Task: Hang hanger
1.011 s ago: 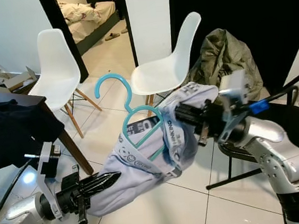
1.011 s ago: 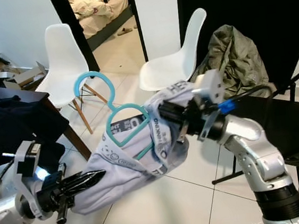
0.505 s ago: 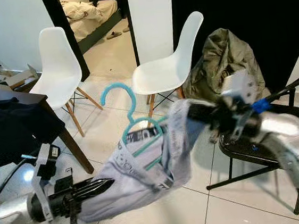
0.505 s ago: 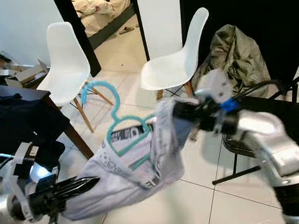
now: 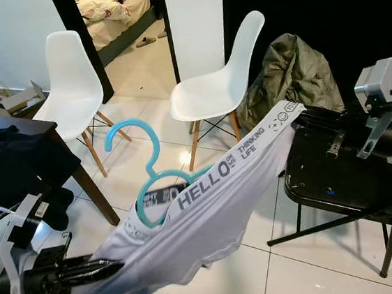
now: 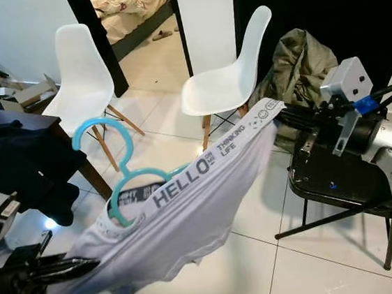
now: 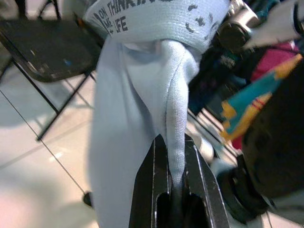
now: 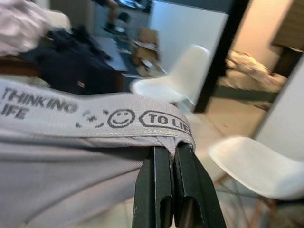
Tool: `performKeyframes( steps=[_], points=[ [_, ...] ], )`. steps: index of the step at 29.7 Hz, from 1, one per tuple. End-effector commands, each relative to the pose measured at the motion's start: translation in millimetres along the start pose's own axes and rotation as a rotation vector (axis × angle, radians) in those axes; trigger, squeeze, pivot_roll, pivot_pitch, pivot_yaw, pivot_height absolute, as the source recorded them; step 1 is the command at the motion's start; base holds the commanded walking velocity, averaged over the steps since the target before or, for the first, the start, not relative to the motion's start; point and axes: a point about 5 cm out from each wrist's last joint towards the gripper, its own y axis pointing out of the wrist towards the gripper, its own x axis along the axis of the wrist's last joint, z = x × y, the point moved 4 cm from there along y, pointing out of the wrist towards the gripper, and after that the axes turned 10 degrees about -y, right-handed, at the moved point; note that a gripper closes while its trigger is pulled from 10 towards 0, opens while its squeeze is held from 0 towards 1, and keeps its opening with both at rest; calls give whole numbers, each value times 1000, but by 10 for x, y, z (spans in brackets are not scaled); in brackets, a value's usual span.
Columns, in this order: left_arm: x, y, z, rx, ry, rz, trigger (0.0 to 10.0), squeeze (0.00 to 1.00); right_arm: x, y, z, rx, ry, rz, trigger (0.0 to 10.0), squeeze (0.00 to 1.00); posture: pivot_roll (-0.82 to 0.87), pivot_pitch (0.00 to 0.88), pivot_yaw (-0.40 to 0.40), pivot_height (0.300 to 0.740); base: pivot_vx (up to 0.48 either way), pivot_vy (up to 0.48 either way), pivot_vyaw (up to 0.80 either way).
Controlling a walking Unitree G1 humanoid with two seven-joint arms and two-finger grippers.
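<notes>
A light grey garment (image 5: 211, 222) with a printed waistband reading HELLO hangs stretched between my two grippers above the tiled floor. A teal plastic hanger (image 5: 155, 145) sits tucked into it near the left end, its hook standing up free. My left gripper (image 5: 114, 268) at the lower left is shut on the garment's lower end, and the left wrist view shows the cloth pinched between its fingers (image 7: 156, 166). My right gripper (image 5: 299, 111) at the right is shut on the waistband's end (image 8: 164, 121), over the black chair.
Two white chairs (image 5: 68, 69) (image 5: 221, 81) stand ahead by a doorway. A black folding chair (image 5: 339, 174) is under my right arm, with an olive jacket (image 5: 293, 73) behind it. A dark table (image 5: 80, 177) with dark clothes (image 5: 15, 162) stands at the left.
My right gripper has pulled away to the right, drawing the bunched garment out taut. The left gripper has moved a little left. The hanger has sunk a little with the cloth.
</notes>
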Motion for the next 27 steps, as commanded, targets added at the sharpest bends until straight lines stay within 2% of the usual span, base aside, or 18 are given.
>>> performKeyframes(
  steps=[1,3,6,8,9,11,13,18,21,25,27],
  points=[
    [9,2,-36,-41,7,62,10000,0,86,131,185,98,32,-60,0,0,-7,82,67,740,0,0,0],
    [54,11,-25,-57,15,64,10000,0,153,213,296,161,57,-112,0,0,-8,81,68,740,0,0,0],
    [69,28,-6,-61,24,63,10000,0,206,263,365,195,68,-143,0,0,-11,79,67,740,0,0,0],
    [91,68,40,-64,41,53,10000,0,312,346,499,256,85,-198,0,0,-16,77,68,740,0,0,0],
    [91,68,40,-64,41,53,10000,0,312,346,499,256,85,-198,0,0,-16,77,68,740,0,0,0],
    [115,120,87,-60,58,30,10000,0,412,402,631,311,101,-245,0,0,-17,76,69,740,0,0,0],
    [117,145,113,-52,67,21,10000,0,452,418,684,332,100,-259,0,0,-23,73,70,740,0,0,0],
    [114,174,169,-30,86,13,10000,0,525,423,696,338,104,-283,0,0,-25,72,71,740,0,0,0],
    [115,202,285,35,119,-8,10000,0,628,414,639,319,105,-318,0,0,-26,70,71,740,0,0,0],
    [120,221,343,69,131,-22,10000,0,692,413,631,317,107,-342,0,0,-26,69,72,740,0,0,0],
    [99,256,415,106,142,-29,10000,0,811,419,645,316,118,-393,0,0,-25,68,75,740,0,0,0]
  ],
)
